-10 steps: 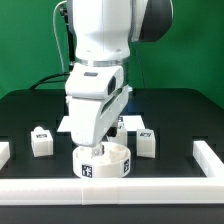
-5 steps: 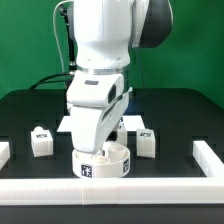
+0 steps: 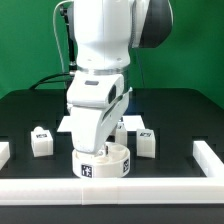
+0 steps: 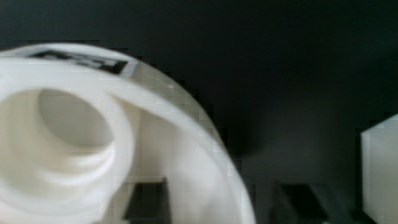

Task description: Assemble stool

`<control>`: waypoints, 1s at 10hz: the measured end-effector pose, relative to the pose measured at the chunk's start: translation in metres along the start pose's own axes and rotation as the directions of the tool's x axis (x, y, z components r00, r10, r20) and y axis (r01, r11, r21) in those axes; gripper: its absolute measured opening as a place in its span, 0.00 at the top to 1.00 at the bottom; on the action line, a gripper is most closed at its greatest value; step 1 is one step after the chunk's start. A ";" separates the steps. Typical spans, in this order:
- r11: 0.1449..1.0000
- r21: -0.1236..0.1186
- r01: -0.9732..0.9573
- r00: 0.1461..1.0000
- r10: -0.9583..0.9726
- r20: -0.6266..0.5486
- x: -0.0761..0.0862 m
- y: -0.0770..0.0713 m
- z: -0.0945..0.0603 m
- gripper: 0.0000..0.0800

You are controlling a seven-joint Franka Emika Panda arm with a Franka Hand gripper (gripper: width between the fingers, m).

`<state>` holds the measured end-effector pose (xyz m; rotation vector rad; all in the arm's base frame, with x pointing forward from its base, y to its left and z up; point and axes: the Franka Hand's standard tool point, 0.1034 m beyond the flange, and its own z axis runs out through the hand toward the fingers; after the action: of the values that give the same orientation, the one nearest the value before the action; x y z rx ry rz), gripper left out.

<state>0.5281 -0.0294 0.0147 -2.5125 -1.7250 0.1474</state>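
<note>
The stool's round white seat [image 3: 103,161] lies near the front rail, tags on its side. My gripper [image 3: 100,148] reaches down into it from above, the fingertips hidden by the seat's wall. In the wrist view the seat's rim [image 4: 178,130] runs between my two dark fingers [image 4: 153,200], one inside the hollow and one outside. The gripper [image 4: 217,200] is closing on that rim. Chunky white legs stand at the exterior view's left [image 3: 40,141] and right [image 3: 146,141], and another [image 3: 122,125] sits behind the seat.
White border rails run along the front [image 3: 110,190] and at both sides [image 3: 208,155]. The marker board [image 3: 62,123] lies flat behind the arm. A leg [image 4: 381,150] shows at the wrist view's edge, close to the seat.
The arm has sunk a little lower over the seat. The seat and the legs stay where they were.
</note>
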 end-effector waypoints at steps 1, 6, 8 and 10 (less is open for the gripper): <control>1.000 0.000 0.000 1.000 0.000 0.000 0.000 0.000 0.000 0.79; 1.000 -0.003 0.000 1.000 0.000 -0.001 0.000 0.001 -0.001 0.96; 1.000 -0.003 0.000 1.000 0.000 -0.001 0.000 0.001 -0.001 0.96; 1.000 -0.003 0.000 1.000 0.000 -0.001 0.000 0.001 -0.001 0.96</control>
<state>0.5291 -0.0296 0.0157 -2.5145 -1.7263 0.1433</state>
